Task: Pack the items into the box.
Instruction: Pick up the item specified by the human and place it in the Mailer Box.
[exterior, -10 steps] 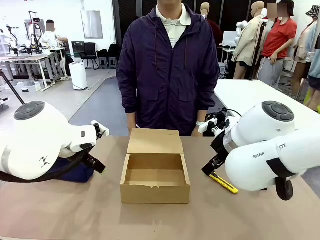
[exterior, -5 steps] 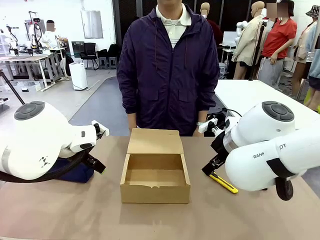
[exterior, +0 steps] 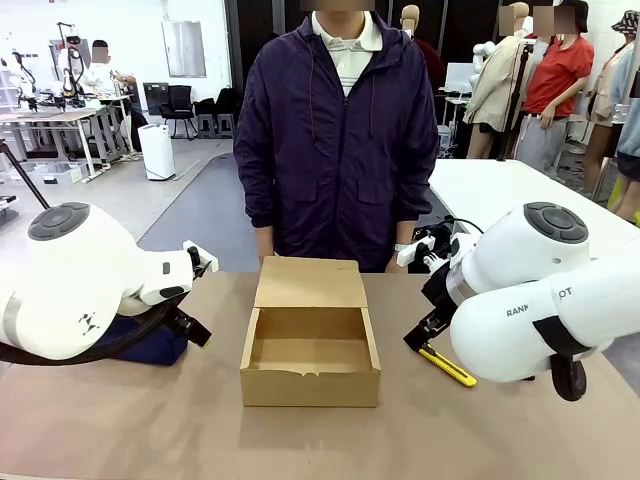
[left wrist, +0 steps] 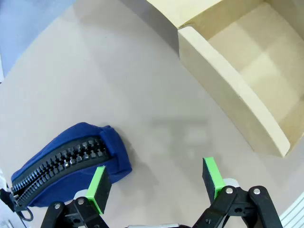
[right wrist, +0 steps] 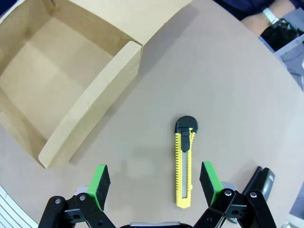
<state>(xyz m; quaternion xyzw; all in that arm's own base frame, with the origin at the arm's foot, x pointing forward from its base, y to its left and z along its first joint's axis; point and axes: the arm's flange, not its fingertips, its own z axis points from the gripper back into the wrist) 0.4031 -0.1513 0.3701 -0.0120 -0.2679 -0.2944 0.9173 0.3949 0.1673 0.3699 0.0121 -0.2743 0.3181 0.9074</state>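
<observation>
The tan cardboard box (exterior: 309,382) stands open in the middle of the table, flap lid up at the back, nothing visible inside. The yellow-and-black utility knife (exterior: 447,367) lies flat on the table right of it. My right gripper (right wrist: 154,183) hovers open above the table, the knife (right wrist: 183,161) just inside its right pad and the box wall (right wrist: 90,114) to the left. A black object with a grey end (right wrist: 262,178), apparently the stapler, peeks out behind that finger. My left gripper (left wrist: 156,183) is open over bare table between the box (left wrist: 232,90) and a navy pouch.
The navy zip pouch (left wrist: 66,161) lies left of the box, partly under my left arm (exterior: 150,345). A person in a dark jacket (exterior: 338,140) stands at the far edge right behind the box, a watch-wearing wrist (right wrist: 270,16) near the table's corner.
</observation>
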